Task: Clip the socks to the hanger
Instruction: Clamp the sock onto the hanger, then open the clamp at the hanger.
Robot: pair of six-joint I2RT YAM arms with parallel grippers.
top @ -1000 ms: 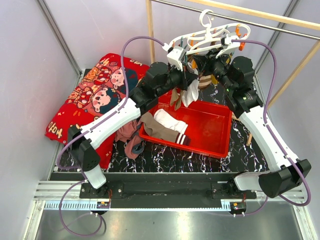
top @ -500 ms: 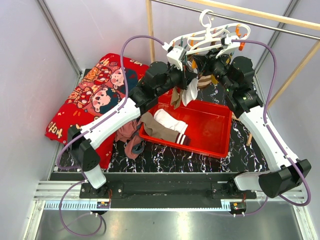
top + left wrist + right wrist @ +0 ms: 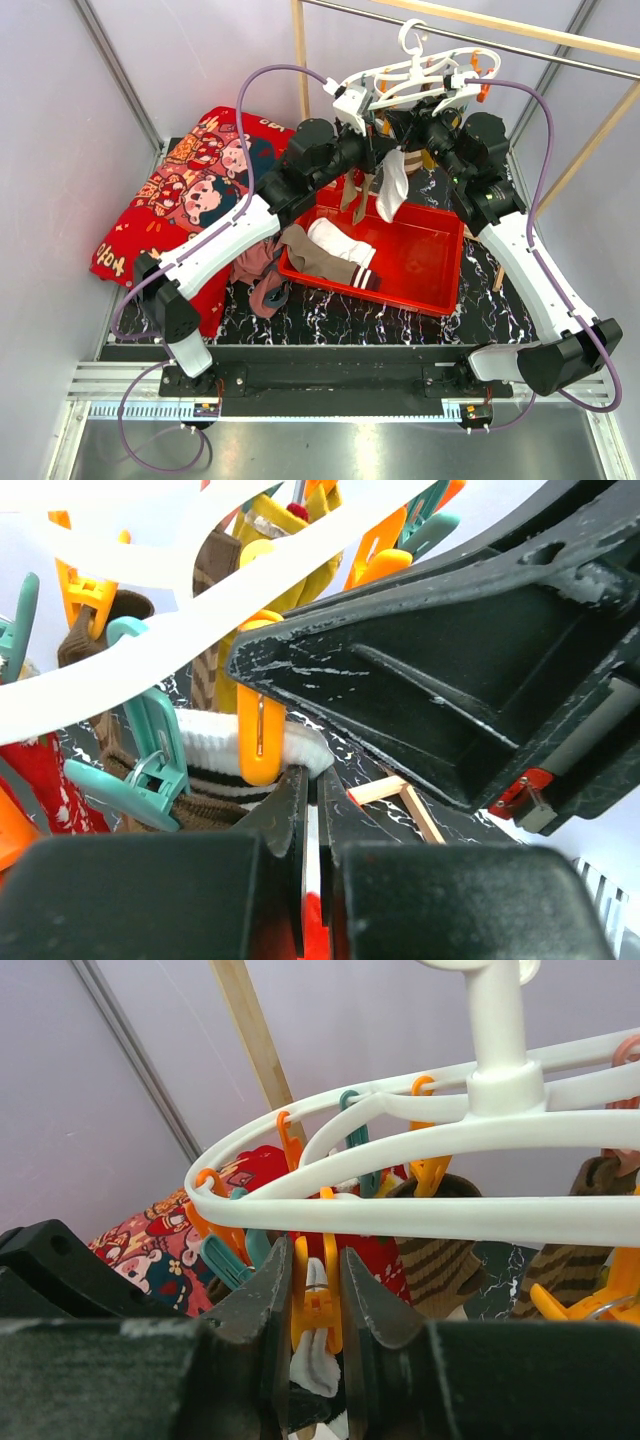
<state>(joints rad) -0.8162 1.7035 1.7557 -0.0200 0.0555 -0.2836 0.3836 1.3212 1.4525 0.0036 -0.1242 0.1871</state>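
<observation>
- The right gripper (image 3: 316,1270) is clenched on a yellow-orange plastic clip peg (image 3: 316,1315) of the white plastic oval ring hanger (image 3: 400,1212), which hangs at the far side. If the peg is squeezed open, the long white sock (image 3: 392,190) under it may, I think, drop.
- The left gripper (image 3: 312,780) is almost closed, with the edge of the white sock held. It is at the edge of a ribbed white cuff with dark stripe (image 3: 220,748) and could drag it from its peg.
- The red plastic tub (image 3: 420,262) below holds, at its left end, a folded white sock (image 3: 340,238) and a taupe sock with striped cuff (image 3: 322,262).
</observation>
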